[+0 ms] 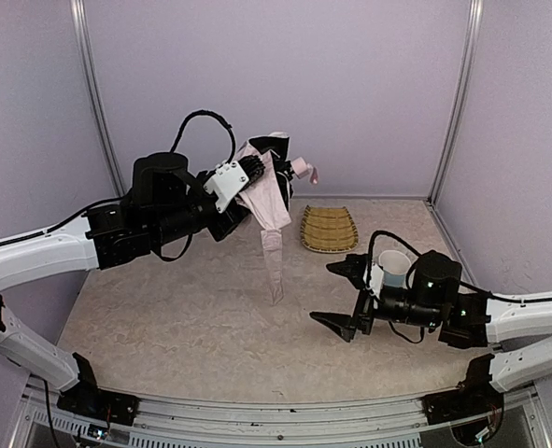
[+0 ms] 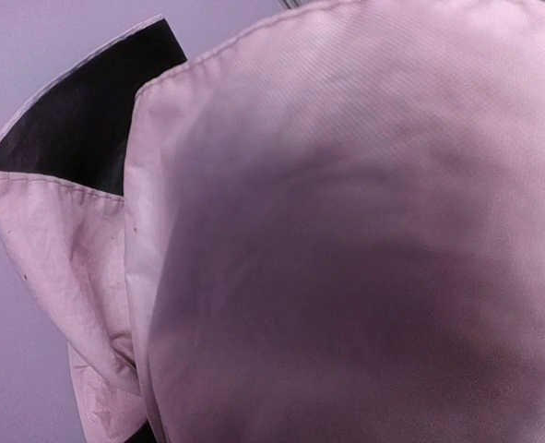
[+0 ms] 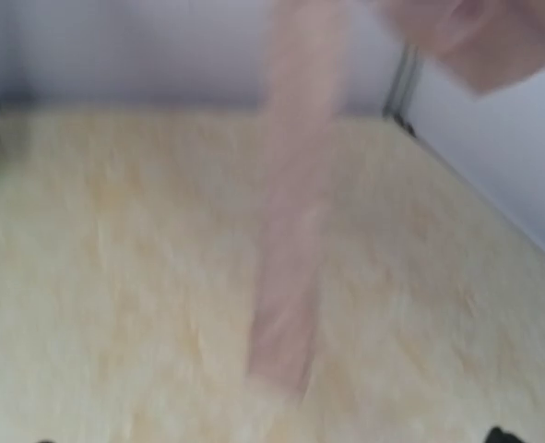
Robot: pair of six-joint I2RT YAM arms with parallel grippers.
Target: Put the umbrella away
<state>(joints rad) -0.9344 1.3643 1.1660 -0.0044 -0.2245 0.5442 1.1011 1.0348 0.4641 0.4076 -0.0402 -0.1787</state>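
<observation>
Umbrella (image 1: 268,201) held in the air by the left tool (image 1: 257,175); right tool (image 1: 332,294) spread wide and empty.

The left tool is raised above the back of the bench (image 1: 163,308) and clenched on the umbrella's bunched pink fabric, its fingers buried in the folds. In the left wrist view the fabric fills nearly the whole picture, with a patch of black lining (image 2: 88,120) at the upper left. A long narrow strip of fabric hangs straight down from the bundle; whether its end touches the bench I cannot tell. The small pink handle (image 1: 302,169) sticks out to the right of the bundle. The right tool is well above the bench, right of the hanging strip and apart from it, with nothing between its fingers. A woven yellow tray (image 1: 329,229) lies on the bench beyond the right tool, just right of the umbrella.
</observation>
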